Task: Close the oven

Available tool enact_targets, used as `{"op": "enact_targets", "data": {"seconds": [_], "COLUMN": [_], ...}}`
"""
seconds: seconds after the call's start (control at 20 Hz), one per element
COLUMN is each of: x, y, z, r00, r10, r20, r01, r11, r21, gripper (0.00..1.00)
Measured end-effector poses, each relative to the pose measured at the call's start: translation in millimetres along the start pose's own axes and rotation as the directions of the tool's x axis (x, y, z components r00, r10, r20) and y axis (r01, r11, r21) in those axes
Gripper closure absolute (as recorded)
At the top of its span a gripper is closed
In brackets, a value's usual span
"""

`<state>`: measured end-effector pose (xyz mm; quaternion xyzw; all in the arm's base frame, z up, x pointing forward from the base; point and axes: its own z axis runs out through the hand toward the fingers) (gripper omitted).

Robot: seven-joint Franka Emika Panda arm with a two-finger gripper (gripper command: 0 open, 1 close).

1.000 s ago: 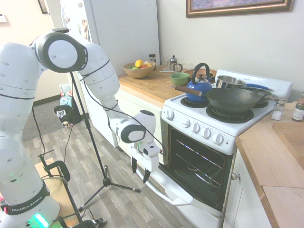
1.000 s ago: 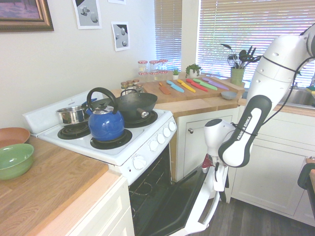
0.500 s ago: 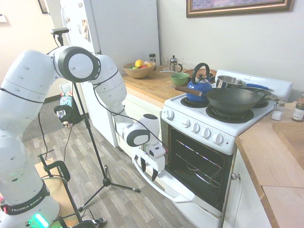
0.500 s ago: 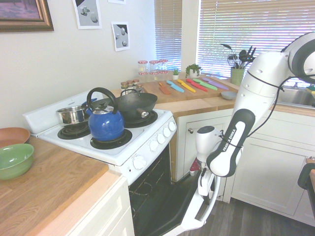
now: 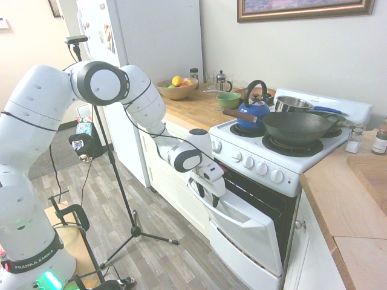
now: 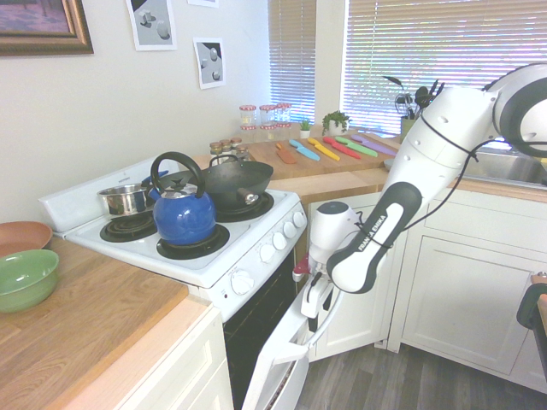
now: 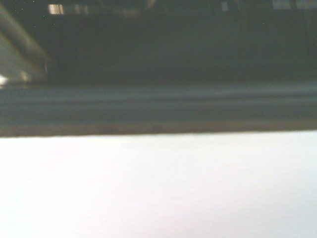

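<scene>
Kitchen w/ wood counter [image 5: 193, 109], oven [image 5: 254, 232] door ajar, hand [image 5: 208, 196] at handle, grip unclear

Home kitchen — white stove [image 5: 284, 151], wood countertop [image 5: 187, 109], fridge [image 5: 151, 42], fruit bowl [image 5: 176, 88].

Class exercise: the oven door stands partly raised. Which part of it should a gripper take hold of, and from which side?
Probably the long bar handle along the oven door's top edge, approached from the room side. It stands off the door face, leaving a gap for fingers, and it faces outward while the door is tilted.
</scene>
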<state>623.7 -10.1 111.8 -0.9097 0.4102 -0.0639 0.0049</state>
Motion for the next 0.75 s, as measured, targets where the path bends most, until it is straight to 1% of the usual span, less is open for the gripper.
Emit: {"op": "enact_targets", "data": {"seconds": [0.2,0.3,0.4,0.5,0.6,0.75], "x": [15,26,37,40,47,45], "y": [-48,-68,-73,-53,-21,35], "z": [-12,-36,-70,-95,-120,-155], "r00": [0.999,0.997,0.994,0.993,0.992,0.993], "r10": [0.017,0.033,0.053,0.075,0.099,0.108], "r20": [-0.033,-0.064,-0.093,-0.09,-0.084,-0.05], "r01": [-0.016,-0.027,-0.04,-0.063,-0.09,-0.108], "r11": [0.999,0.995,0.99,0.989,0.99,0.994], "r21": [0.043,0.091,0.137,0.134,0.104,0.006], "gripper": [0.0,0.0,0.0,0.0,0.0,0.0]}}
